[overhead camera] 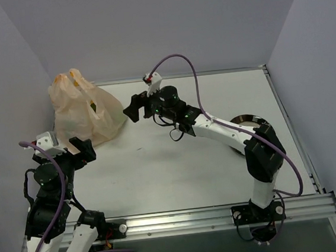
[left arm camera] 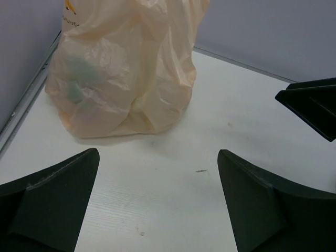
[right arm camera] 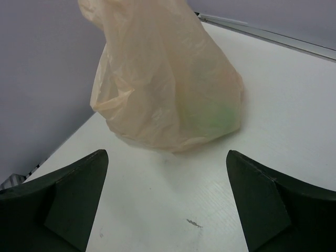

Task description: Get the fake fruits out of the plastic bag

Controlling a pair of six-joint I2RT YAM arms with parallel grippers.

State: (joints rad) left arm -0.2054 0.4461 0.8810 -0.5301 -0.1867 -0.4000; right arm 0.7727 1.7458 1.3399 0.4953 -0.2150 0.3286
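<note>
Some green fruit (right arm camera: 212, 113) inside plastic bag (right arm camera: 157, 68)

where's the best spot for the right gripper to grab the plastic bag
Probably the bunched handles atop the plastic bag, with the right gripper coming from the side facing it: the bag stands upright, narrow on top, its base bulging around a green fruit.

Black-jointed white arms (overhead camera: 222, 130) with looping purple cables (overhead camera: 176, 56)

Peach plastic bag (left arm camera: 126, 73) on table (left arm camera: 220, 121), perhaps green fruit (left arm camera: 77, 76) inside, pincer (left arm camera: 157, 157) splayed
</note>
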